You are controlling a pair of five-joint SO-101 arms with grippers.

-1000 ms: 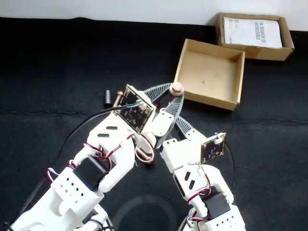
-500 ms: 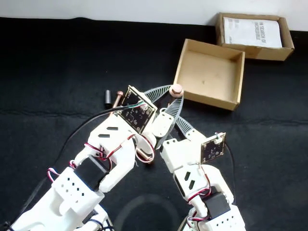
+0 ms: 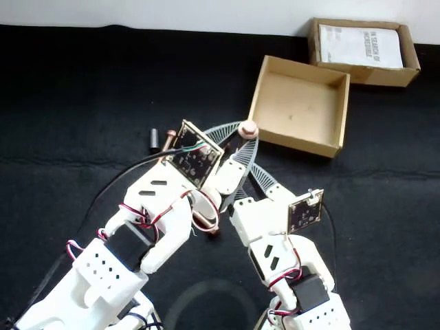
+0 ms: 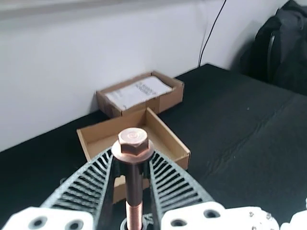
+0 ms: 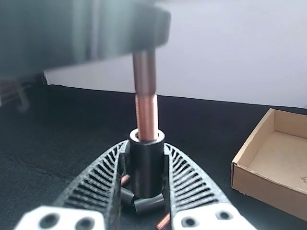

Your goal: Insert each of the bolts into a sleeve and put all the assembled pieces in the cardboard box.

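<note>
Two loose parts lie farthest left on the black table [image 3: 82, 82] in the high view. They are a dark loose sleeve [image 3: 154, 140] and, just beside it, a copper loose bolt [image 3: 167, 141], neither yet joined.

Toward the middle, the two arms meet. The left gripper [image 4: 131, 153] is clenched on the shank of a bolt [image 4: 132, 184], with the hexagonal head standing clear above the fingertips. The right gripper [image 5: 147, 146] grasps an upright sleeve [image 5: 146, 165] between its fingers. The bolt's threaded end sits in the sleeve's mouth, and most of the shank shows above it. I judge this insertion begun but far from seated. In the right wrist view, on the table below the held sleeve, are what look like spare sleeves [image 5: 144, 203] and a copper threaded end [image 5: 163, 221]. How many there are cannot be told.

Right of the grippers, the cardboard box [image 3: 295, 103] stands near them with a bare floor, so no assembled piece has been delivered. Farther right and behind it, a second box [image 3: 411, 58] holds a printed sheet [image 3: 361, 45].

So the task looks to be at its first assembly. What is left is to push this bolt home, carry the piece to the box, and then pair and deliver every loose bolt and sleeve.
</note>
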